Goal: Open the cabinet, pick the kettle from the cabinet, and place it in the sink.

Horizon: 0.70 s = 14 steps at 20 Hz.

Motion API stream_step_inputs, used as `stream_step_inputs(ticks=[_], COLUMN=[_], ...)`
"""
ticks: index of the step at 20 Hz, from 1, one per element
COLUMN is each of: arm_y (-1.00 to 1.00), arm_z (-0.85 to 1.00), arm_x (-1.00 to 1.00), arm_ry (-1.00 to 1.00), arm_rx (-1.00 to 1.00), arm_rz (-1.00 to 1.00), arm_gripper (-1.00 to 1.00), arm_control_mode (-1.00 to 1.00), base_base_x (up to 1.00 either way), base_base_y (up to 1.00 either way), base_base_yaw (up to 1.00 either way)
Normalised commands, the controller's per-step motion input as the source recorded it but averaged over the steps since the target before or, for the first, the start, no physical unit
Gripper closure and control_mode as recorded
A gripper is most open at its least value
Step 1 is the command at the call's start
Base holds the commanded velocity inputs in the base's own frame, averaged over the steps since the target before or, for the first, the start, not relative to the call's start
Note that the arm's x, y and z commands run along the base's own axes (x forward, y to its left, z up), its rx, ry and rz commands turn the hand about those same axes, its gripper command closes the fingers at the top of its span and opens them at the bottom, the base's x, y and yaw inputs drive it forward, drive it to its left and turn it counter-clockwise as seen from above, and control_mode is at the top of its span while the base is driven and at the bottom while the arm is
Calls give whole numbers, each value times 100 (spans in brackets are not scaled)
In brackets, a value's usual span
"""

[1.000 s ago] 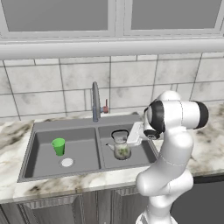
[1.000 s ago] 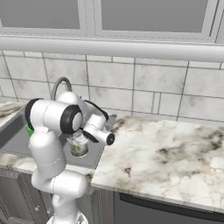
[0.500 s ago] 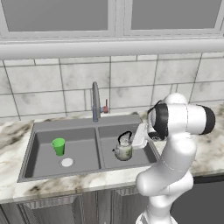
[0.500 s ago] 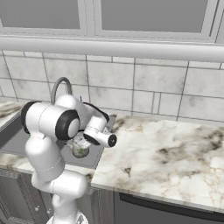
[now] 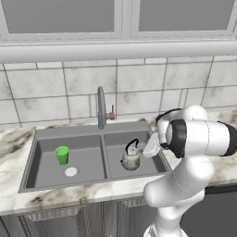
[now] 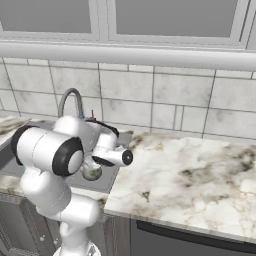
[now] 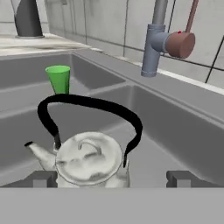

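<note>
The kettle (image 5: 131, 157), small, round and silvery with a thin black arched handle, stands upright on the floor of the right basin of the sink (image 5: 69, 134). In the hand view the kettle (image 7: 89, 162) sits close in front, between my two fingertips (image 7: 43, 178) and apart from both. My gripper (image 5: 151, 149) hangs open just right of the kettle, at the basin's right wall, holding nothing. From the right base view the kettle (image 6: 91, 172) peeks out under my hand. The cabinet (image 5: 60, 16) on the wall above shows grey panel doors, shut.
A small green cup (image 5: 61, 155) stands in the left basin near the drain. The tall grey faucet (image 5: 101, 109) rises behind the divider. Marble counter (image 6: 190, 180) stretches to the right of the sink. The tiled wall closes the back.
My hand has drawn back to the right, away from the kettle, and its jaws have spread slightly wider. The kettle stays put in the right basin.
</note>
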Motion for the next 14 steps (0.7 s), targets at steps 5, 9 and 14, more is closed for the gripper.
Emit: stream_step_inputs(ticks=[5,9,14], arm_y=[-3,-2,-1], arm_z=[44,43,45], arm_x=[-27,-34,-40], arm_ry=[20,9,0], arm_rx=[0,0,-2], arm_rz=[-11,-13,-8], arm_gripper=[-100,-100,-100], arm_control_mode=[-100,-100,-100], base_base_x=[0,0,0], base_base_y=[0,0,0], base_base_yaw=[0,0,0])
